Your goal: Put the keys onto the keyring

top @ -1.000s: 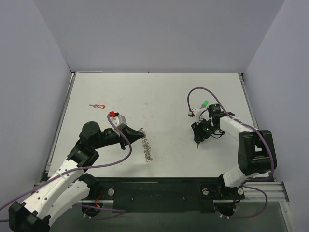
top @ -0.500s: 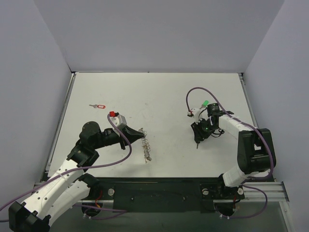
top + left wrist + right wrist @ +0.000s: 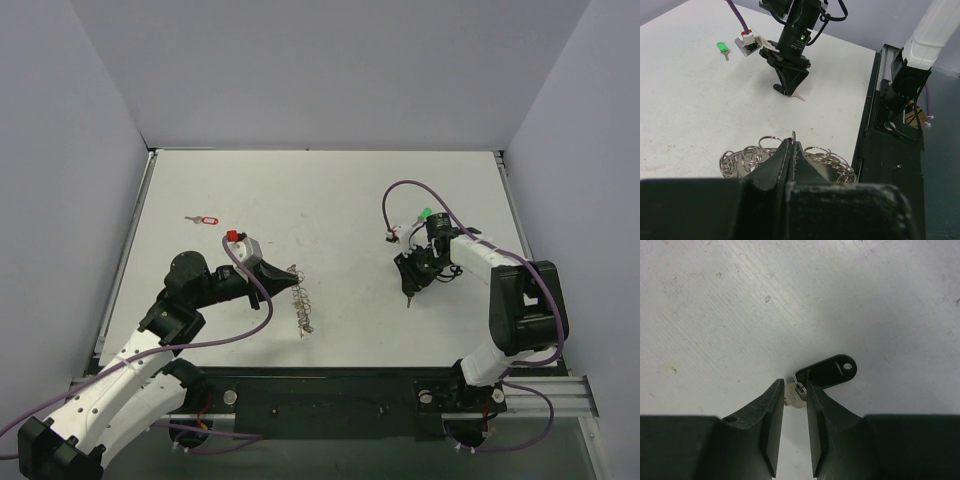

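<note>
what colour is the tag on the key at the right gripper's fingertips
Black. The tag shows best in the right wrist view.

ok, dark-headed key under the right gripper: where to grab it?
Pinch the key's silver end beside the dark head, straight down from above: it lies flat on the table, and the right gripper sits with a finger on each side there.

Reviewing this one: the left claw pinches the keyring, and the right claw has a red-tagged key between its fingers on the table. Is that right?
Not quite. The key in the right claw has a black tag, not red; the right wrist view shows it. The red-tagged key lies loose far to the left. The left claw does pinch the keyring.
</note>
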Controlling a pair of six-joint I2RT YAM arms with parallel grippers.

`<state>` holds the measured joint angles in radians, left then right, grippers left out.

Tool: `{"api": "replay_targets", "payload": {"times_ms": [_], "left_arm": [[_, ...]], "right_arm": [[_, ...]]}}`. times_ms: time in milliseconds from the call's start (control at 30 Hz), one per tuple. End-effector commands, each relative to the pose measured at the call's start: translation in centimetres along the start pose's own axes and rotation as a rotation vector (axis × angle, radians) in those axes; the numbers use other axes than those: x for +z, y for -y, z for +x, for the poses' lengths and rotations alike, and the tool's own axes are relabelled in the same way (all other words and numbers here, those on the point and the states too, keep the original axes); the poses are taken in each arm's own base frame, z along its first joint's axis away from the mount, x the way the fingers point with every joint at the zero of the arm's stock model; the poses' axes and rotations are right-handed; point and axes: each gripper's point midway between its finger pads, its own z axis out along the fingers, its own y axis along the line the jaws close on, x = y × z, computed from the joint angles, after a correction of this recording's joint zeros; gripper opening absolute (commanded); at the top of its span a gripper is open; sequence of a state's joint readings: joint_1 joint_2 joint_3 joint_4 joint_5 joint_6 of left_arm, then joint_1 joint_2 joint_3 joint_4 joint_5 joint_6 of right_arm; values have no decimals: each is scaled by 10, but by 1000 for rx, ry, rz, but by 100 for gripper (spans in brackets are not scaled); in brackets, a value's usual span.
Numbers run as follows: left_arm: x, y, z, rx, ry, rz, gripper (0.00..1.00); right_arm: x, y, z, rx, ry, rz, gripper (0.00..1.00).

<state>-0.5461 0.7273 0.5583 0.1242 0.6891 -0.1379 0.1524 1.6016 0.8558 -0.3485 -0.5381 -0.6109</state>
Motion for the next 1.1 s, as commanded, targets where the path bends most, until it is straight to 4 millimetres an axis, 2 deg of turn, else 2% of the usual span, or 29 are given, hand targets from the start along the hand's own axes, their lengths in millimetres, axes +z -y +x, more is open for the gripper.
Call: {"api": "replay_targets", "payload": {"times_ms": [0,1067], "left_arm": [[-2,8,-43,90,111,28,0],[-2,8,-43,90,112,26,0]], "right_arm": [[-4,-3,-3,-18,-16,-14,21],[-4,-3,-2,-22,-31,-26,10]]}}
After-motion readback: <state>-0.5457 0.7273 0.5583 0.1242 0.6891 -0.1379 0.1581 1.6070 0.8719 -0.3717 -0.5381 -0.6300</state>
